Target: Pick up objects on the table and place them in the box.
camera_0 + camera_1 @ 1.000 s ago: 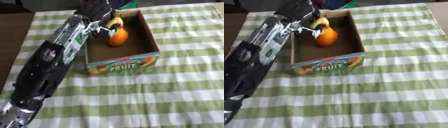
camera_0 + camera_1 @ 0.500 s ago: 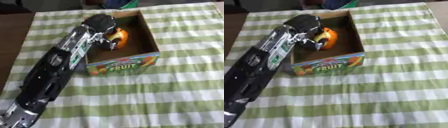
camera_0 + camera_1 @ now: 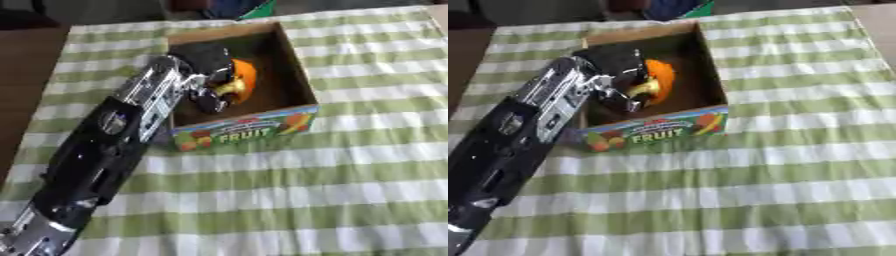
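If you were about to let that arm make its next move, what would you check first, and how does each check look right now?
1. Left hand is inside the box: ok.
2. Yellow object is over the box floor, not the rim: ok.
3. Yellow object rests on the floor before release: cannot tell.
4. Fingers are curled round the yellow object: ok.
5. Box stands upright on the striped cloth: ok.
6. Right hand is clear of the box: cannot tell, it is out of view.

The left arm (image 3: 114, 150) reaches forward — its hand (image 3: 208, 75) turned down, fingers curled.
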You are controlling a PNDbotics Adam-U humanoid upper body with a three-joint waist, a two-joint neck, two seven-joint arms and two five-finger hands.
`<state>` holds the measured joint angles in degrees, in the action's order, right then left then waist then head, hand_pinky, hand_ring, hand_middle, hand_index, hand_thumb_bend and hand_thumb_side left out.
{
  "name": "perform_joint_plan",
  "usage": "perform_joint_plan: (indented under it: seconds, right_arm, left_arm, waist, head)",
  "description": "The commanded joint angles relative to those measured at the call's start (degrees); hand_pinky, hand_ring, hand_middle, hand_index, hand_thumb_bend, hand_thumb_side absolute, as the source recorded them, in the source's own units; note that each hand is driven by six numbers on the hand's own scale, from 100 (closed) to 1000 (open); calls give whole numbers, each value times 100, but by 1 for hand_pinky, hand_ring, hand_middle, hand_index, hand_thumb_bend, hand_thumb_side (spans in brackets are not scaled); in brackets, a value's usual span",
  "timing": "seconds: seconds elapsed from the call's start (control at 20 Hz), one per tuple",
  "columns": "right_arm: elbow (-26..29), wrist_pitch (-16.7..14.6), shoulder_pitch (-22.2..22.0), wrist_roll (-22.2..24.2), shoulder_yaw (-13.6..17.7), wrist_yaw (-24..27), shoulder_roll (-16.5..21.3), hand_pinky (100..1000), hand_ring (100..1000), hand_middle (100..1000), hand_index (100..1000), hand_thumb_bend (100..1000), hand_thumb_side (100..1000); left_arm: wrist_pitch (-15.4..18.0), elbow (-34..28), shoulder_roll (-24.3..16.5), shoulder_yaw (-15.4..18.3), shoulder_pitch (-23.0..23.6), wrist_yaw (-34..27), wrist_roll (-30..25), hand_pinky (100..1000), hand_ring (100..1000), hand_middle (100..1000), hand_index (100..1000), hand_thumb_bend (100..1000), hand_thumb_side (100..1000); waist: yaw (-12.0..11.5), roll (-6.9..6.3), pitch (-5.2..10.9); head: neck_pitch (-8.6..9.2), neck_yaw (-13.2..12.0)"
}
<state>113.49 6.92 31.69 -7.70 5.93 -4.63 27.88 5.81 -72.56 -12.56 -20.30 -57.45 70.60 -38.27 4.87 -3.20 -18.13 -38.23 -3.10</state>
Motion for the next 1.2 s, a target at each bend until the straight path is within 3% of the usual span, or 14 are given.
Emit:
perform_joint_plan:
  seconds: [0.05, 0.15, 0.2, 0.3, 0.45, 0.5, 0.65, 0.75, 1.05, 1.2]
  right_arm:
    - [111, -3, 36, 31, 18, 25, 64, 774, 755, 638, 840, 100, 978]
    - [111, -3, 35, 36, 18, 24, 62, 774, 755, 638, 840, 100, 978]
    - [111, -1, 31, 40, 15, 23, 63, 774, 755, 638, 840, 100, 977]
    - [111, 5, 23, 61, 6, 20, 65, 774, 755, 638, 839, 100, 977]
    - [111, 10, 16, 80, 1, 17, 64, 774, 755, 638, 839, 100, 976]
    - [111, 10, 15, 84, -2, 17, 64, 774, 755, 638, 839, 100, 977]
    - [111, 11, 11, 88, -4, 18, 63, 774, 755, 638, 839, 100, 976]
    - [111, 14, 3, 89, -5, 17, 63, 774, 755, 638, 839, 100, 976]
    - [111, 20, -19, 82, 5, 6, 64, 774, 755, 637, 839, 100, 976]
    - [111, 22, -19, 70, 12, 3, 62, 774, 755, 637, 839, 100, 976]
  left_arm:
    - [63, -117, -83, 39, -73, 209, -122, 423, 665, 669, 788, 378, 634]
    - [82, -141, -80, 50, -68, 263, -147, 423, 665, 669, 788, 378, 634]
    - [59, -176, -98, 76, -81, 308, -134, 476, 732, 745, 846, 563, 809]
    - [-77, -350, -161, 174, -109, 478, -37, 494, 746, 757, 857, 627, 854]
    - [-260, -586, -246, 309, -142, 519, 79, 515, 760, 769, 868, 830, 998]
    - [-327, -667, -281, 360, -155, 491, 127, 513, 758, 767, 866, 838, 1000]
    - [-517, -848, -371, 467, -175, 378, 248, 498, 745, 751, 850, 802, 1000]
    - [-658, -957, -435, 554, -192, 281, 341, 484, 732, 738, 837, 668, 992]
    - [-1151, -1237, -662, 852, -223, -35, 760, 463, 707, 713, 823, 474, 974]
    - [-1332, -1409, -739, 957, -206, -236, 941, 463, 700, 705, 815, 463, 971]
  waist:
    - [0, 21, 103]
    - [-1, 21, 104]
    - [-3, 22, 111]
    - [-3, 22, 128]
    - [-13, 15, 152]
    - [-19, 11, 161]
    - [-29, 5, 178]
    - [-32, 5, 187]
    - [-42, 5, 197]
    - [-55, 11, 194]
  head:
    - [37, 10]
    - [38, 10]
    - [38, 12]
    - [39, 12]
    - [33, 11]
    - [32, 15]
    - [18, 32]
    - [4, 49]
    - [-9, 85]
    - [-6, 101]
